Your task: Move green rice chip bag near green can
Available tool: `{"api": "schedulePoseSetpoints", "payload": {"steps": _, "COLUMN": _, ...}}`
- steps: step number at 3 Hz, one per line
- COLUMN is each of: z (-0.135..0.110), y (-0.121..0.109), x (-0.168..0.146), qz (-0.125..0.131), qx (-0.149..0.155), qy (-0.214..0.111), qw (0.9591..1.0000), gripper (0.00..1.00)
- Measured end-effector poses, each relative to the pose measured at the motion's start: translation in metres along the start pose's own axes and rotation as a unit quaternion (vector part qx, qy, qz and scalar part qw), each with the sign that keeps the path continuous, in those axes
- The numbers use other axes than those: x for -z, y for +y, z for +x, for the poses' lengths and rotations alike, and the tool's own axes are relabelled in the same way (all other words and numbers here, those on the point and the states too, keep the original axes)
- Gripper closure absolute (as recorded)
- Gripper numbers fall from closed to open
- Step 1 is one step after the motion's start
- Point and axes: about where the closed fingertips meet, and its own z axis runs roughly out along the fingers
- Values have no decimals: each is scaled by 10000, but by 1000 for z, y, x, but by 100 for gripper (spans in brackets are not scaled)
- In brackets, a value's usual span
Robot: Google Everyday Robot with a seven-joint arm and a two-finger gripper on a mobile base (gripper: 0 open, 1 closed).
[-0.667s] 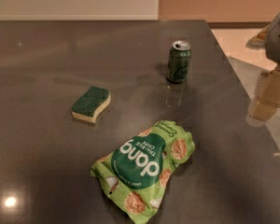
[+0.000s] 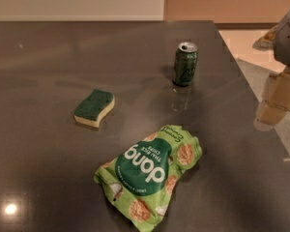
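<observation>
The green rice chip bag (image 2: 150,175) lies flat on the dark table (image 2: 48,62), front and centre, with its white "dang" lettering upside down to me. The green can (image 2: 185,64) stands upright further back and a little right of the bag, with a clear gap of table between them. My gripper (image 2: 275,100) hangs at the right edge of the view, over the table's right side, to the right of both the can and the bag and touching neither. It holds nothing that I can see.
A sponge (image 2: 94,108) with a green top and a yellow base lies left of the bag. The table's right edge runs diagonally behind the gripper, with pale floor (image 2: 241,40) beyond it. A wall stands at the back.
</observation>
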Motion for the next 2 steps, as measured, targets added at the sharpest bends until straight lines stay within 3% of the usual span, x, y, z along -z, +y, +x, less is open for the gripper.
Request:
{"api": "schedulePoseSetpoints", "payload": {"steps": 1, "z": -24, "y": 10, "x": -7, "qz": -143, "qx": 446, "qy": -201, "qw": 9987, "gripper": 0}}
{"api": "schedulePoseSetpoints", "payload": {"steps": 2, "z": -55, "y": 32, "x": -22, "qz": -416, "qx": 1031, "qy": -462, "qw": 9927, "gripper": 0}}
